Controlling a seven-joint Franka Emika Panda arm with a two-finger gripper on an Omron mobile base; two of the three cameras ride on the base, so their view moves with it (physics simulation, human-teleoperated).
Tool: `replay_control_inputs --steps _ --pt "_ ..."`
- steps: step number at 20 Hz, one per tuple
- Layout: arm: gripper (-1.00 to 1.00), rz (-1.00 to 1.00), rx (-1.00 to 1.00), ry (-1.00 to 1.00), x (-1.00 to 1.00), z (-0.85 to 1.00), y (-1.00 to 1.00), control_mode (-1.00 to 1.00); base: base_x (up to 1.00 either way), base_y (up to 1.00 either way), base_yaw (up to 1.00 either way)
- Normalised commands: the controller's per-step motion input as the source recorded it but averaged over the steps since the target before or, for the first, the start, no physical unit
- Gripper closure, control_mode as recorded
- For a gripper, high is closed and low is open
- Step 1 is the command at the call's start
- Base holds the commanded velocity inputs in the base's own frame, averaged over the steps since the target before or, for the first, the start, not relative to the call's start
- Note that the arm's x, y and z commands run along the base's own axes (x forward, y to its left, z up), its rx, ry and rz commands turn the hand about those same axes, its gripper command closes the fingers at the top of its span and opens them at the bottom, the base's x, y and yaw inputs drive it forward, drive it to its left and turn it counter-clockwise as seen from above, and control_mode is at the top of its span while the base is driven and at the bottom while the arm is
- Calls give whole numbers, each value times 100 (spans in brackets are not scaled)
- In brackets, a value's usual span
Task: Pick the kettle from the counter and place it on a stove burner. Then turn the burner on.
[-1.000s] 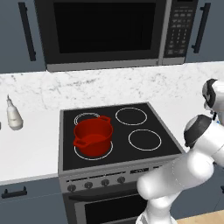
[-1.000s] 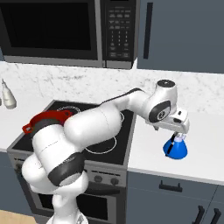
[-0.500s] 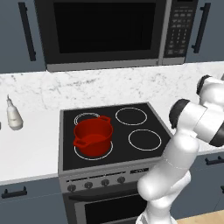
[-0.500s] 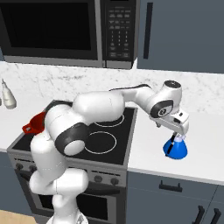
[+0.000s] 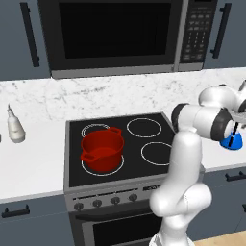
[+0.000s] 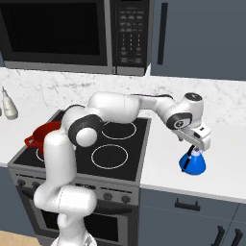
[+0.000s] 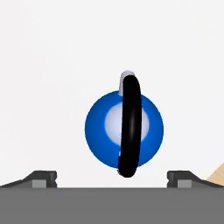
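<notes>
The small blue cone-shaped kettle (image 6: 193,163) stands upright on the white counter (image 6: 226,158), right of the stove. My gripper (image 6: 193,149) hangs directly above it, just over its thin black handle. In the hand view the kettle (image 7: 101,127) sits centred with the handle running top to bottom, and the gripper (image 7: 112,178) is open, its fingertips (image 7: 43,177) wide apart at either side. From the left base, the kettle (image 5: 232,142) peeks out behind my forearm at the right edge. The nearest single-ring burner (image 6: 109,156) is bare.
A red two-handled pot (image 5: 102,149) occupies the front left burner. A pale bottle (image 5: 15,127) stands on the counter left of the stove. The microwave (image 5: 115,33) hangs above the cooktop. Stove knobs (image 5: 115,200) line the front panel.
The arm's elbow and links have swung to a new pose across the cooktop. The hand stays over the kettle, and the kettle has not moved.
</notes>
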Motion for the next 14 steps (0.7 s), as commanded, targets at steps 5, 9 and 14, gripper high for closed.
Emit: replay_control_inputs --steps 5,9,14 --pt "-100 -1 0 0 8 -22 -27 -100 0 0 0" --pt "-100 0 0 1 28 -17 0 -100 0 0 0" --pt "100 0 0 1 30 -13 0 -100 0 0 0"
